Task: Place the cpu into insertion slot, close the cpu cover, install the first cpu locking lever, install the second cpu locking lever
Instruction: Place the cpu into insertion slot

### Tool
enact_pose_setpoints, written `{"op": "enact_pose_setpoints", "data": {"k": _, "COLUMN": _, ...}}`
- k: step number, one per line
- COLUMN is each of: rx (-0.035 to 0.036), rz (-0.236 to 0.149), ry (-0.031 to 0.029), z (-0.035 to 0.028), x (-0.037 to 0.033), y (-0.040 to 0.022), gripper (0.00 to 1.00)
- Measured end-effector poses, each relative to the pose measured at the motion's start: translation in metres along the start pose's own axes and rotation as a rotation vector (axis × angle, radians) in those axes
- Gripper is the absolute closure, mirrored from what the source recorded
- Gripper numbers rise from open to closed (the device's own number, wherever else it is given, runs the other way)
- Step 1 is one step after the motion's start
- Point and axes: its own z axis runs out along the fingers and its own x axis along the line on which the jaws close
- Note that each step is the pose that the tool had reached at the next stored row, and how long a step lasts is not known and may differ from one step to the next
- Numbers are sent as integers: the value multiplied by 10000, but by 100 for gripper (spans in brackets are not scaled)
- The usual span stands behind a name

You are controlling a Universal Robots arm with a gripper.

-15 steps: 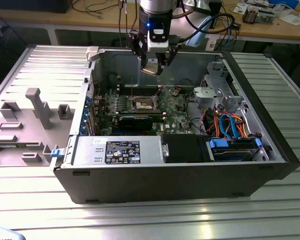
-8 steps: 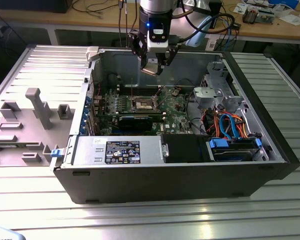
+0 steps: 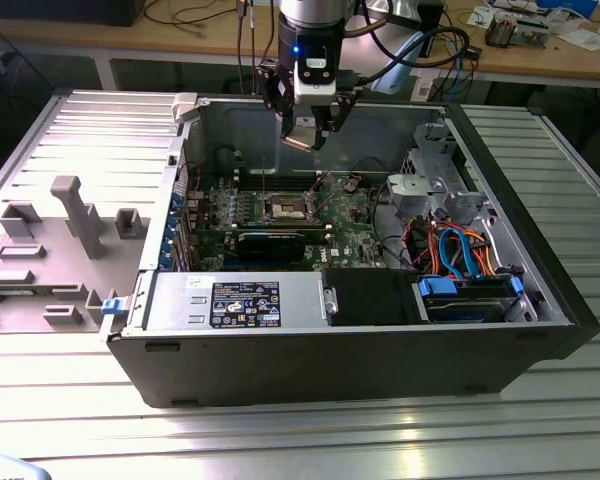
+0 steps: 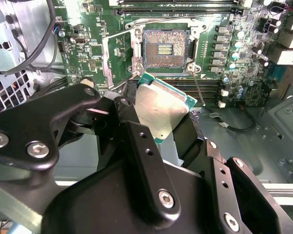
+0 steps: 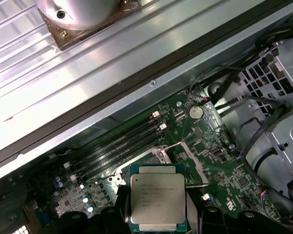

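Cpu (image 4: 161, 109), silvery top showing, sits clamped edge to edge between the gripper's (image 3: 307, 138) two black fingers (image 4: 129, 122), held in the air above the green motherboard (image 4: 83, 58), short of the uncovered insertion slot (image 4: 165, 48) inside the open computer case (image 3: 380, 370).

An open computer case (image 3: 360, 360) lies on the counter (image 3: 280, 440). The socket (image 3: 285, 208) sits mid-board (image 3: 352, 215) inside, with drive bays (image 3: 465, 298) at the exterior view's right. Over the board, near the socket, the end effector (image 3: 305, 138) pinches a chip (image 3: 298, 143).
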Motion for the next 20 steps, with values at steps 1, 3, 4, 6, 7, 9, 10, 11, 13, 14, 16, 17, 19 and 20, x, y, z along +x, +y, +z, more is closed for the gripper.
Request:
{"op": "enact_pose_setpoints", "data": {"k": 1, "rx": 0, "rz": 10, "ry": -1, "z": 0, "x": 0, "y": 0, "gripper": 45}}
{"op": "enact_pose_setpoints", "data": {"k": 3, "rx": 0, "rz": 24, "ry": -3, "z": 0, "x": 0, "y": 0, "gripper": 45}}
{"op": "enact_pose_setpoints", "data": {"k": 4, "rx": 0, "rz": 31, "ry": -3, "z": 0, "x": 0, "y": 0, "gripper": 45}}
{"op": "enact_pose_setpoints", "data": {"k": 6, "rx": 0, "rz": 49, "ry": -4, "z": 0, "x": 0, "y": 0, "gripper": 45}}
{"op": "enact_pose_setpoints", "data": {"k": 7, "rx": 0, "rz": 55, "ry": -5, "z": 0, "x": 0, "y": 0, "gripper": 45}}
{"op": "enact_pose_setpoints", "data": {"k": 9, "rx": 0, "rz": 69, "ry": -7, "z": 0, "x": 0, "y": 0, "gripper": 45}}
{"op": "enact_pose_setpoints", "data": {"k": 10, "rx": 0, "rz": 83, "ry": -8, "z": 0, "x": 0, "y": 0, "gripper": 45}}
{"op": "enact_pose_setpoints", "data": {"k": 11, "rx": 0, "rz": 88, "ry": -8, "z": 0, "x": 0, "y": 0, "gripper": 45}}
{"op": "enact_pose_setpoints", "data": {"k": 13, "rx": 0, "rz": 103, "ry": -9, "z": 0, "x": 0, "y": 0, "gripper": 45}}
{"op": "enact_pose_setpoints", "data": {"k": 14, "rx": 0, "rz": 110, "ry": -10, "z": 0, "x": 0, "y": 0, "gripper": 45}}
{"op": "enact_pose_setpoints", "data": {"k": 16, "rx": -1, "rz": 131, "ry": -12, "z": 0, "x": 0, "y": 0, "gripper": 45}}
{"op": "enact_pose_setpoints", "data": {"k": 17, "rx": -1, "rz": 138, "ry": -13, "z": 0, "x": 0, "y": 0, "gripper": 45}}
{"op": "enact_pose_setpoints", "data": {"k": 19, "rx": -1, "rz": 154, "ry": -14, "z": 0, "x": 0, "y": 0, "gripper": 45}}
{"op": "enact_pose_setpoints", "data": {"k": 20, "rx": -2, "rz": 161, "ry": -14, "z": 0, "x": 0, "y": 0, "gripper": 45}}
